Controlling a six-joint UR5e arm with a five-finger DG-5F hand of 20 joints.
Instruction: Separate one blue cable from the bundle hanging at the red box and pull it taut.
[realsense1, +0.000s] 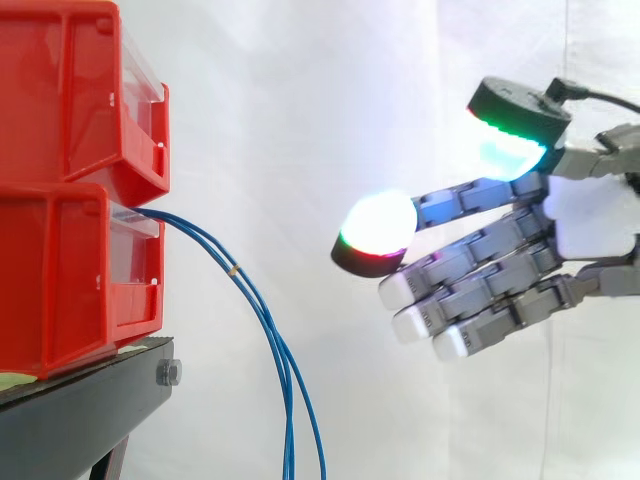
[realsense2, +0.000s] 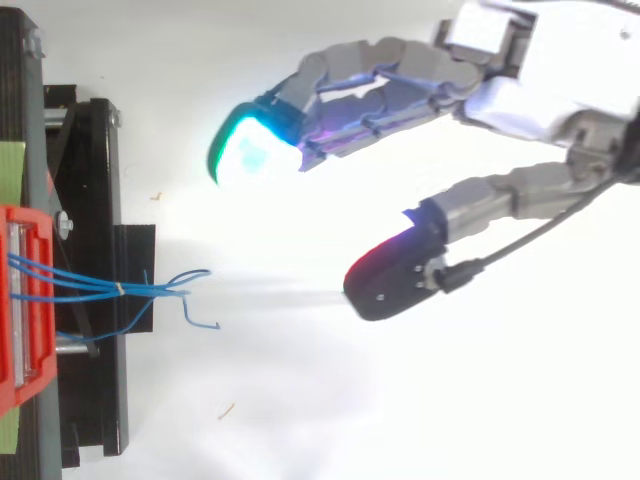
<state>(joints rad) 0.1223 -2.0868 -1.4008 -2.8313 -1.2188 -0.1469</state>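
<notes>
Thin blue cables come out of the lower red bin in a bundle held by a small yellow tie and hang down past the stand's edge. From above, the blue cables fan out to loose ends. My hand hovers well to the right of the bundle, apart from it. Its fingers reach out nearly straight toward the bins, and nothing lies between fingers and thumb. In the top view the hand has its glowing fingertips spread wide, short of the cable ends.
A second red bin is stacked on the lower one. Both rest on a black stand at the left. A white curtain hangs behind, and the floor under the hand is white.
</notes>
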